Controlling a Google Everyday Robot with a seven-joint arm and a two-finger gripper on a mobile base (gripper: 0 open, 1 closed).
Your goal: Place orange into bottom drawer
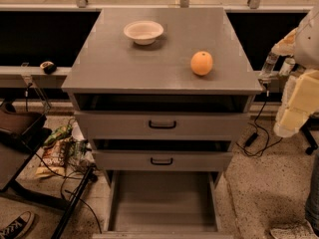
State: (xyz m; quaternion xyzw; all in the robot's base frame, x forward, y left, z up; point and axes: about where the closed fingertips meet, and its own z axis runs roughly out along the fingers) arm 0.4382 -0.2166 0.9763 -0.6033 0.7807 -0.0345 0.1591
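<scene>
Approach looks to be the step in hand: the orange (201,62) sits untouched on the grey tabletop (149,63), near its right front edge, well apart from the white bowl (143,32). The end effector (278,66) hovers just off the tabletop's right side, spread wide and holding nothing. Next it must close around the round, smooth-skinned fruit, then lower it into the open bottom drawer (163,198).

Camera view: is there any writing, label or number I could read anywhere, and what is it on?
None can be read.
Snack packets on the floor, left of the cabinet: print too blurred.
Sneaker at bottom left: side marking too blurred.
Orange, white bowl, bottom drawer and gripper beside the cabinet's right edge: no writing shows.
</scene>
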